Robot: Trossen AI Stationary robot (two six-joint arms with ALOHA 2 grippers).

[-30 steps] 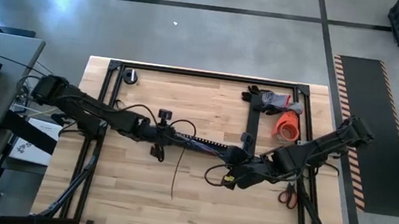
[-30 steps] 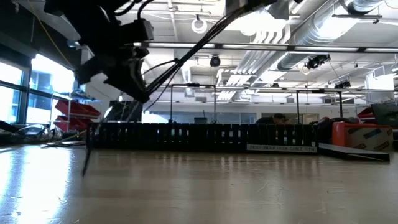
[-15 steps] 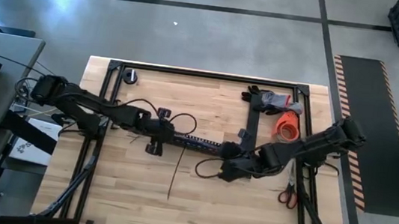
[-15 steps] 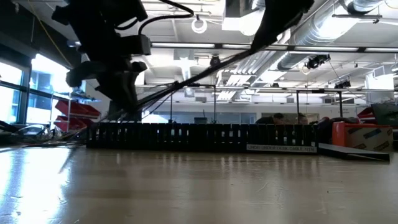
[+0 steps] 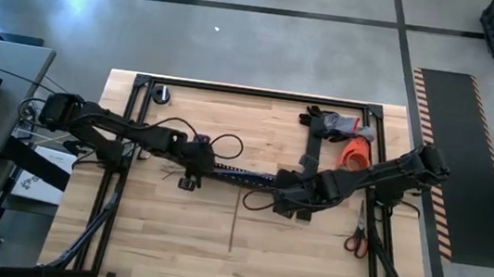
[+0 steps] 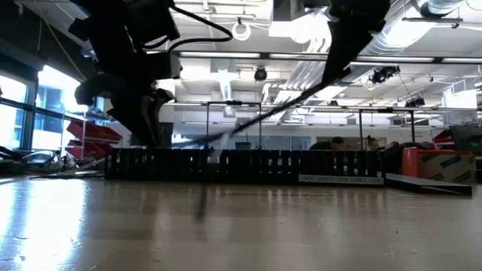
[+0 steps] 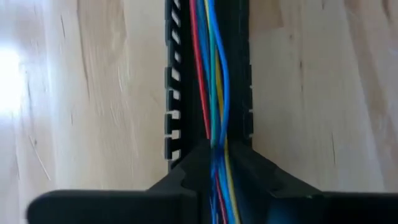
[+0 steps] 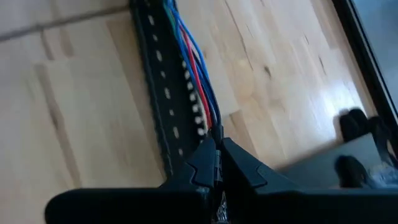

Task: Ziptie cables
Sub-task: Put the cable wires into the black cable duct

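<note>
Cables (image 5: 243, 175) lay along black slotted duct (image 7: 174, 93), long axis left-right across frame centre of surface (image 5: 170, 242), gripped at right end by shut right pincer (image 8: 214, 163), at left end between left pincer (image 7: 214, 167) fingers, grip state indeterminate.

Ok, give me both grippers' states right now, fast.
Left gripper: slightly open around the cables, over the black slotted duct.
Right gripper: shut on the cables at the duct's other end.
</note>
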